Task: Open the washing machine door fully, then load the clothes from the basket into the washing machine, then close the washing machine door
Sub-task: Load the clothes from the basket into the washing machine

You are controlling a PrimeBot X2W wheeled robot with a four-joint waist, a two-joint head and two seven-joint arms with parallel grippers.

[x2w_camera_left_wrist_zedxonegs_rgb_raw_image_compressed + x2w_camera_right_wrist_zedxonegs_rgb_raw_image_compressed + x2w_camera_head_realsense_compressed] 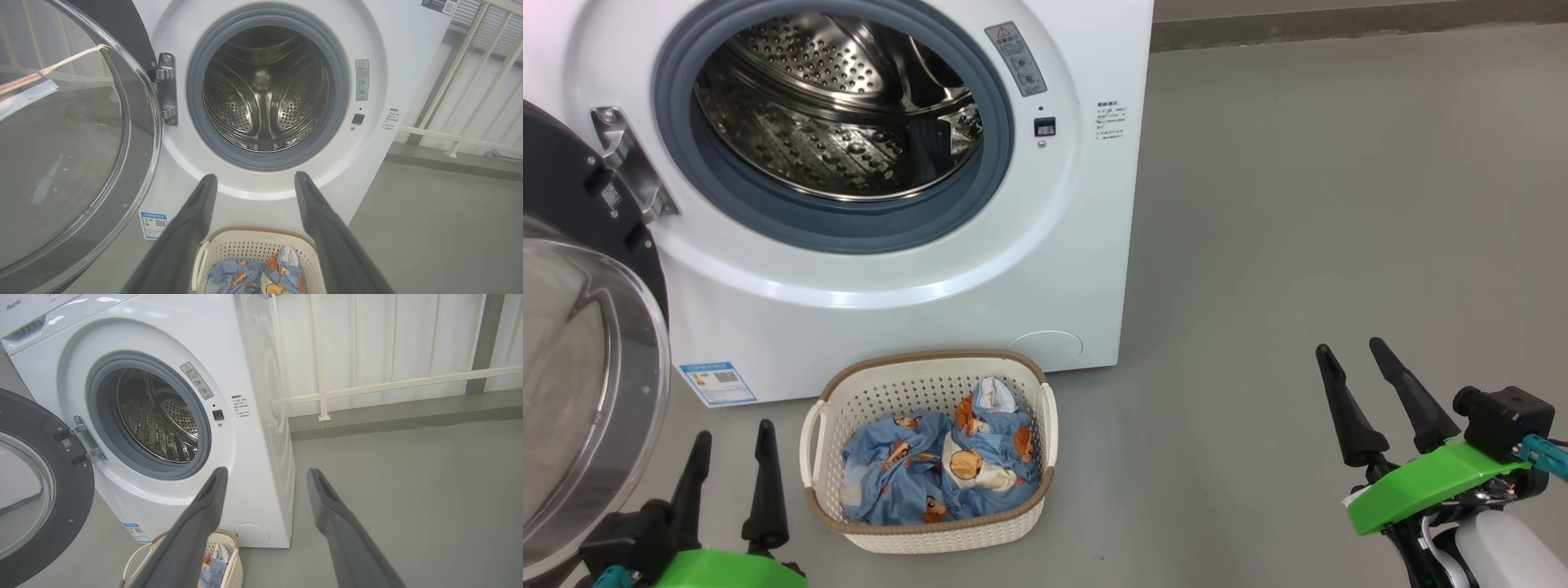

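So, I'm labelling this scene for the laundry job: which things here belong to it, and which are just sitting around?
Part of the job:
- washing machine, drum empty
- door, swung open
- basket on the floor in front
- clothes, both in the basket

Just around:
- white railing beside the machine
- blue label sticker on the machine's front

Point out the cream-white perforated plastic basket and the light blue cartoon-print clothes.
Cream-white perforated plastic basket point(947, 539): head view, front wall.
Light blue cartoon-print clothes point(890, 469): head view, left bundle.
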